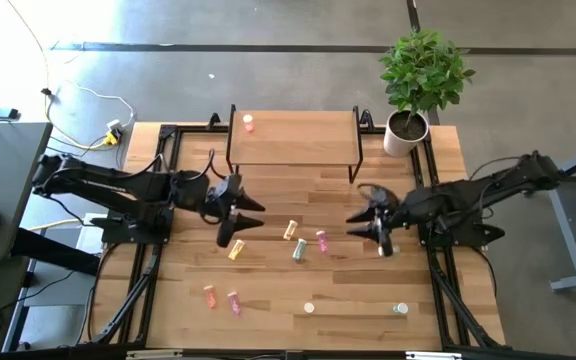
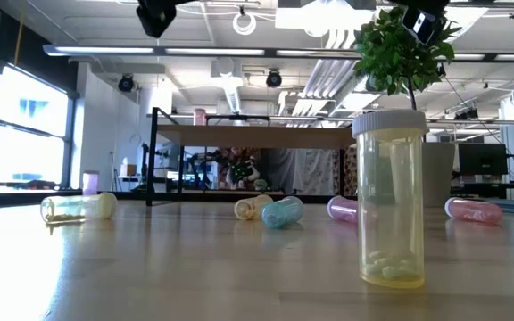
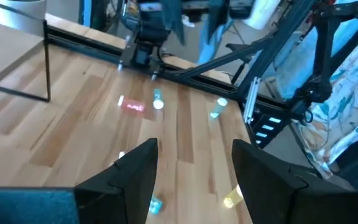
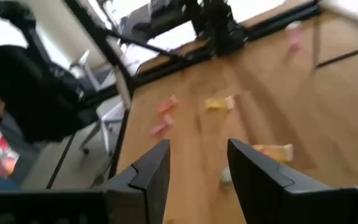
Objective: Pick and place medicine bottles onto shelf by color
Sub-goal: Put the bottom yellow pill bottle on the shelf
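left claw (image 1: 251,218): fingers apart, empty, above the table (image 1: 268,320)
right claw (image 1: 365,225): fingers apart, empty
shelf (image 1: 293,140): table's far edge, one pink bottle (image 1: 249,123) on it
other bottles (image 1: 298,250): scattered on table

Table (image 1: 298,290): pale wood planks, smooth, faint sheen; black metal frame round it. Shelf (image 1: 293,150): same light wood top on thin black metal legs. Medicine bottles (image 2: 389,198): translucent glossy plastic, ribbed white caps. Left gripper (image 3: 194,180) and right gripper (image 4: 197,174): matt dark plastic fingers. Plant pot (image 1: 405,133): smooth white
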Controlling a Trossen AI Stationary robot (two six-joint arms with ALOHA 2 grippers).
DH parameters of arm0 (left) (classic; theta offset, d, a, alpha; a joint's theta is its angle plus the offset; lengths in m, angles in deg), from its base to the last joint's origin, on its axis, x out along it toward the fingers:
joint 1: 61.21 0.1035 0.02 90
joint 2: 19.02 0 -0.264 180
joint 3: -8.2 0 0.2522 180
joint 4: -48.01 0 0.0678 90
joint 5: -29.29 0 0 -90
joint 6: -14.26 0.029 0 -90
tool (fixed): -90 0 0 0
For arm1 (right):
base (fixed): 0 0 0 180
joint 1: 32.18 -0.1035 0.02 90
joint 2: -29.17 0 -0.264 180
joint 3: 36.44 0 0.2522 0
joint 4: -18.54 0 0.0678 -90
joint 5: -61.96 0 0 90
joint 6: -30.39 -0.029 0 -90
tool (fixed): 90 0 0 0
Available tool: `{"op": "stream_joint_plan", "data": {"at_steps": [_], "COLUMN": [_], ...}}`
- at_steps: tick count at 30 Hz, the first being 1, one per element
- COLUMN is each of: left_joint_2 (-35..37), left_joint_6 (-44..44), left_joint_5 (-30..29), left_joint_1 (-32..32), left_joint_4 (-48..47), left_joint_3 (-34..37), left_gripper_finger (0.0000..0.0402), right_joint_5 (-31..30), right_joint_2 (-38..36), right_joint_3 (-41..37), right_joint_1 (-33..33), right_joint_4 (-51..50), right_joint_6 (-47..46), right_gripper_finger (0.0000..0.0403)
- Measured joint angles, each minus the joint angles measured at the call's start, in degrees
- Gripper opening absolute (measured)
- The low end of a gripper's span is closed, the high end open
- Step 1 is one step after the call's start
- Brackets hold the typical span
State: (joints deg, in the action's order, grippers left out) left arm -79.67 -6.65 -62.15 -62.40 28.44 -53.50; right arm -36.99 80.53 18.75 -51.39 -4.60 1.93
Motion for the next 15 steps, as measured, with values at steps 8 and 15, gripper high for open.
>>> {"op": "stream_joint_plan", "data": {"at_steps": [8, 15], "left_joint_2": [3.16, 3.64], "left_joint_6": [-0.13, -0.15], "left_joint_5": [-7.15, -8.83], "left_joint_1": [-3.64, -5.20], "left_joint_4": [-3.79, -5.51], "left_joint_3": [0.00, 0.00], "left_gripper_finger": [0.0195, 0.0195], "right_joint_5": [-3.03, -2.53], "right_joint_2": [11.40, 19.12], "right_joint_3": [5.21, 5.78], "right_joint_1": [-7.95, -10.17], "right_joint_4": [-2.19, -2.03], "right_joint_6": [-2.90, -10.14], "right_gripper_finger": [0.0151, 0.0151]}}
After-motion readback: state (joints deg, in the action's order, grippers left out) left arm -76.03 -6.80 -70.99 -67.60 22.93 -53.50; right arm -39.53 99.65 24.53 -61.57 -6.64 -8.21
